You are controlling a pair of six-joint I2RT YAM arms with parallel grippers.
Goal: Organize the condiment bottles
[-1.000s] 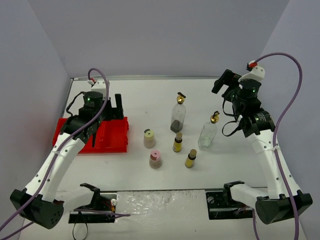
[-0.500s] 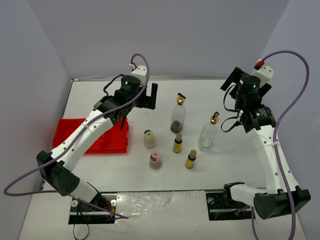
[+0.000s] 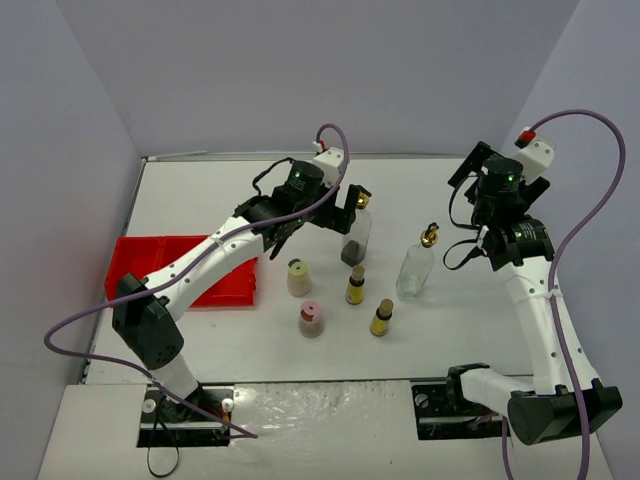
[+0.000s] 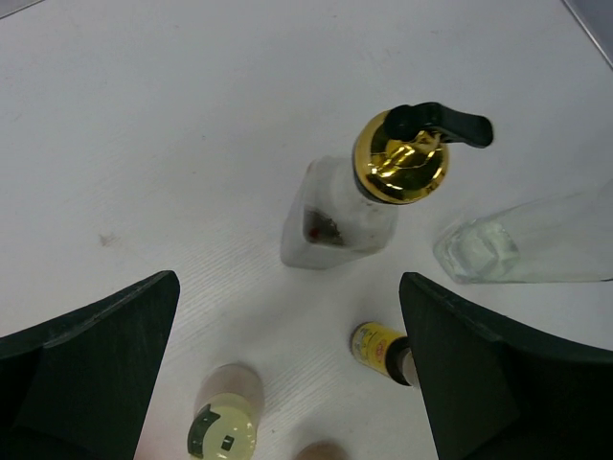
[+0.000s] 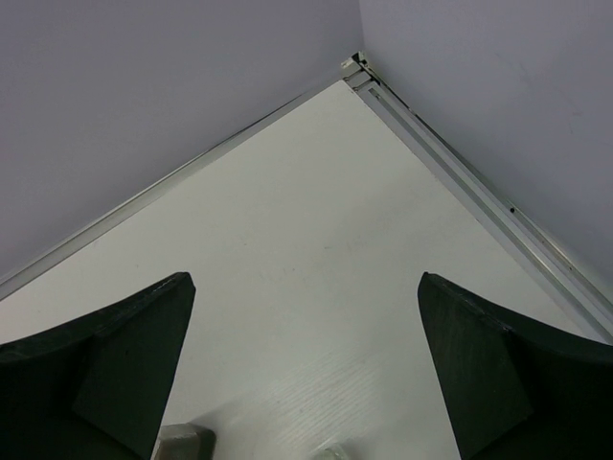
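Six condiment bottles stand mid-table. A tall glass bottle with dark contents and a gold spout [image 3: 355, 238] stands at the back, and a tall clear one [image 3: 415, 268] is to its right. A squat beige yellow-capped bottle [image 3: 298, 277], a pink-capped one [image 3: 311, 318] and two tiny yellow brown-capped bottles [image 3: 355, 286] [image 3: 381, 317] stand nearer. My left gripper [image 3: 345, 212] is open and empty, hovering just above and left of the dark-filled bottle [image 4: 330, 225]; the wrist view looks down on its gold spout [image 4: 400, 168]. My right gripper [image 3: 468, 168] is open and empty, raised over the far right of the table.
A red compartment tray [image 3: 140, 256] sits at the left, partly behind my left arm. The table's back edge and right corner rail [image 5: 356, 67] lie under my right gripper [image 5: 306, 383]. Walls close in on three sides.
My left arm has swung from over the red tray rightward across the table to the dark-filled tall bottle. My right gripper has shifted slightly right.
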